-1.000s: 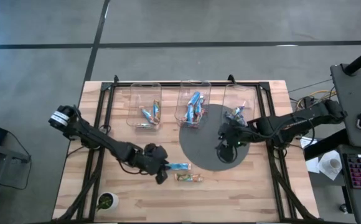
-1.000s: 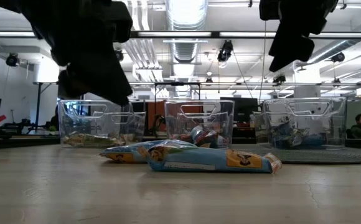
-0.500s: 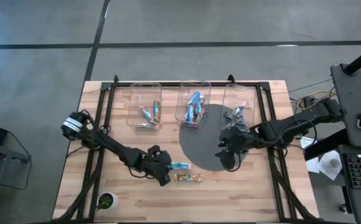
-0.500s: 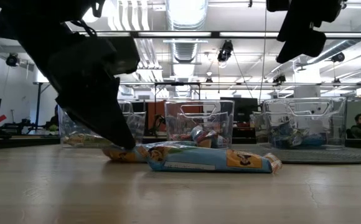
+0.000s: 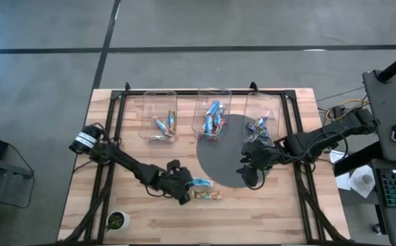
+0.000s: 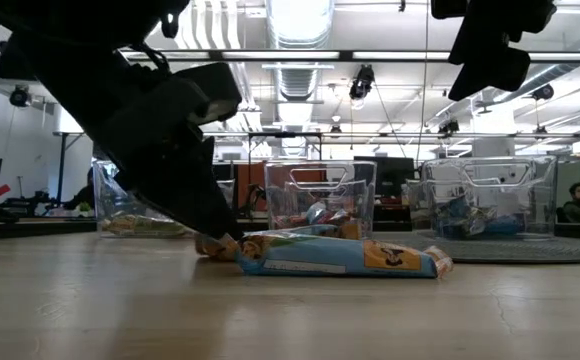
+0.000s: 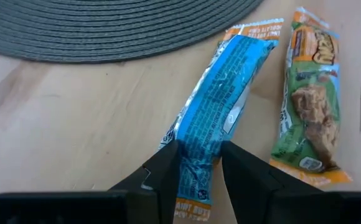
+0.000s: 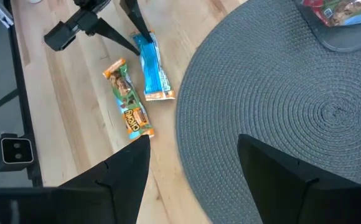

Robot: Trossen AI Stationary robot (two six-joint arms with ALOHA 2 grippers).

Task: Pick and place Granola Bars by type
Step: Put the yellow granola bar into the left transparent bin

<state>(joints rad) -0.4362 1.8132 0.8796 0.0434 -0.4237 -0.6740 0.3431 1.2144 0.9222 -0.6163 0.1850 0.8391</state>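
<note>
Nearest the front edge, at about six o'clock on the pale wooden table, two loose bars lie side by side in crinkly foil. The green-orange bar lies closer to the front, its long axis running three to nine o'clock. Just behind it the blue bar lies nearly parallel, its far end reaching toward the mat. The left gripper has come low over the blue bar's near end; in its wrist view the two dark fingers stand on either side of the wrapper, narrowly parted and not yet closed on it, so it does not yet have hold of the bar, which lies flat on the wood.

At the table's centre sits a round grey woven mat, ribbed in rings. The right gripper hangs above its three o'clock side, fingers spread wide, holding nothing.

Farthest off, toward twelve o'clock, three clear plastic bins stand in a row: the left bin, the middle bin and the right bin, each holding a few shiny bars; I cannot count them surely. A small green-topped cup stands at about seven o'clock.
</note>
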